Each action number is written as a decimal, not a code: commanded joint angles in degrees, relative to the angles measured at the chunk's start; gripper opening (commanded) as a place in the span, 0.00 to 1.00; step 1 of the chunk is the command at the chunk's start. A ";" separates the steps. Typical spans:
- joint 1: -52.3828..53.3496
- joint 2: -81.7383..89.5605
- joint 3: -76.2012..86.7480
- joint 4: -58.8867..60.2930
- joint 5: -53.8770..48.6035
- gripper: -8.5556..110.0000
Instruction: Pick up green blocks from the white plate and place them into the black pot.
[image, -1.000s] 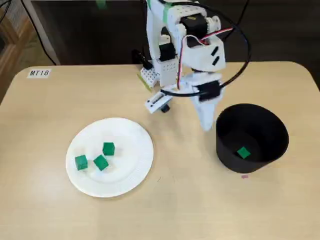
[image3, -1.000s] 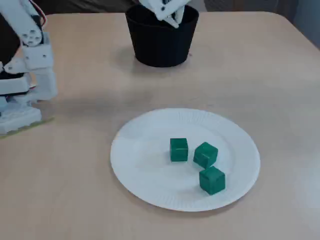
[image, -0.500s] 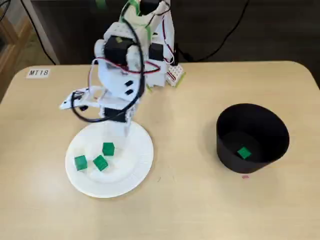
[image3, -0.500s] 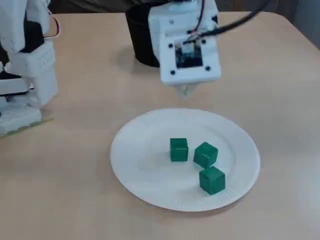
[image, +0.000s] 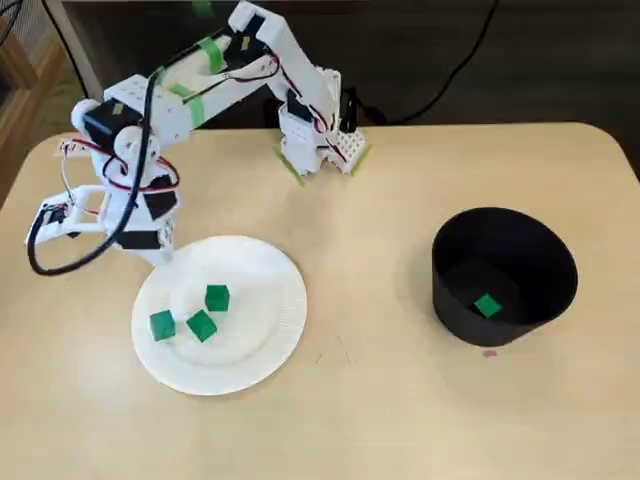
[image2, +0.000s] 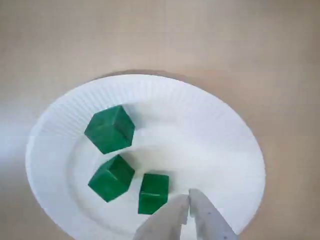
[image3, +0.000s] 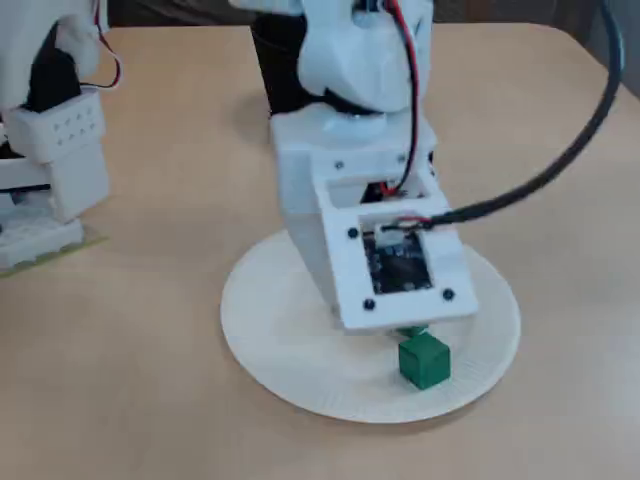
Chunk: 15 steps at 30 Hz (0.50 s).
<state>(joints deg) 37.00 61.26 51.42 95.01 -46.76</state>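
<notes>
The arm's gripper (image2: 189, 197) hangs over the white plate (image: 270, 330), its fingers pressed together and holding nothing, as the wrist view shows. Three green blocks (image: 201, 325) sit clustered on the plate. A fourth green block (image: 487, 305) lies inside the black pot (image: 455, 315), well apart to the right in a fixed view.

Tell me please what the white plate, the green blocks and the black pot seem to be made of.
White plate: probably paper, matte, judging by its fluted rim.
Green blocks: painted wood or plastic, smooth with a soft sheen and crisp edges; I cannot tell which.
Black pot: likely plastic, matte, with a thin even wall; not certain.
</notes>
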 joint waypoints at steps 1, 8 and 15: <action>-0.62 -0.62 -3.34 0.26 -2.29 0.05; -2.81 -3.60 -6.59 0.18 -5.71 0.05; -3.78 -6.59 -10.11 0.09 -6.59 0.13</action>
<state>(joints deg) 34.01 54.32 44.82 94.92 -53.00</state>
